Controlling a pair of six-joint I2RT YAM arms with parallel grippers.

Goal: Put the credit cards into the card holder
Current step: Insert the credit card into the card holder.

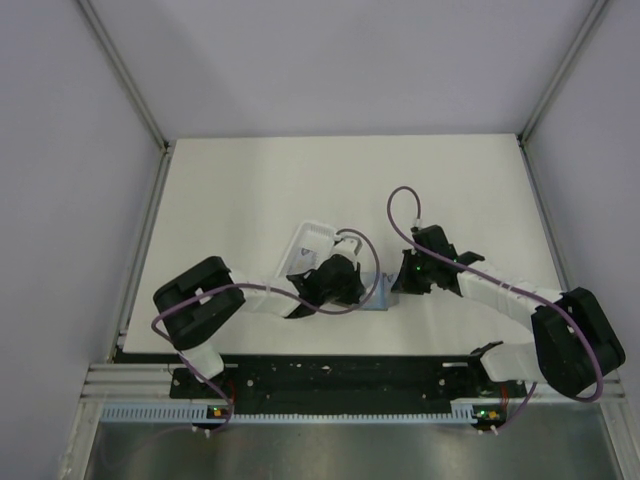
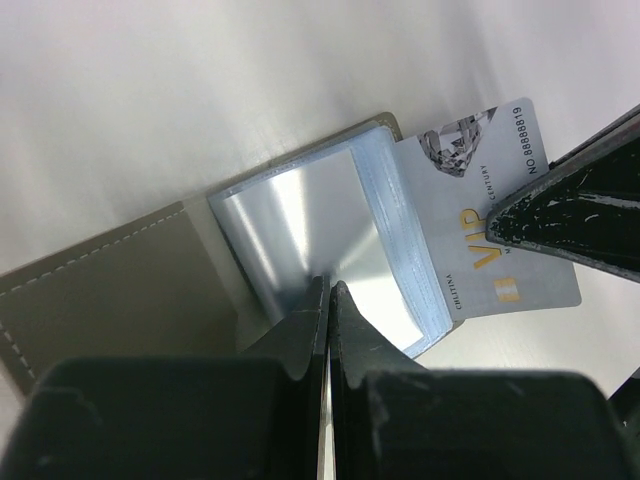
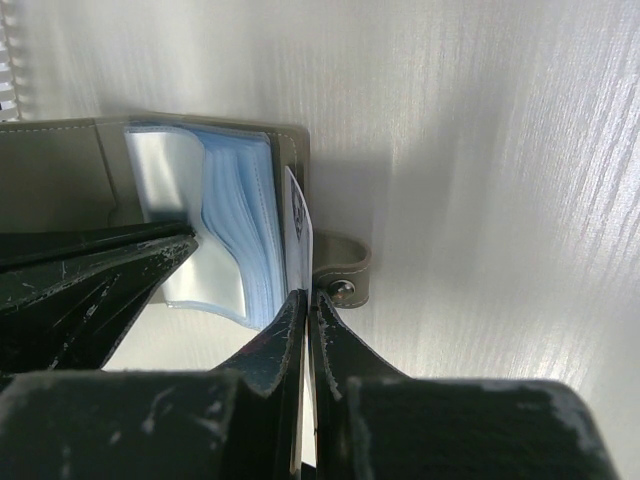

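Though the card holder (image 2: 100, 275) is mostly covered overhead | left pincer (image 2: 327, 285) pressed together | right pincer (image 3: 307, 293) pinching half-tucked credit card (image 2: 450, 210)

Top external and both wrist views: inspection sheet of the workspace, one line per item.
Surface: white table, no spills seen.
Job's things: card holder lies open, clear sleeves fanned; one credit card partly in among them.
Clutter: white tray just beyond the left gripper.
Grippers: left gripper shut, tips on a sleeve; right gripper shut on the credit card.
Cables: purple cables loop off both arms.
Surroundings: pale walls; metal rails and a black beam.
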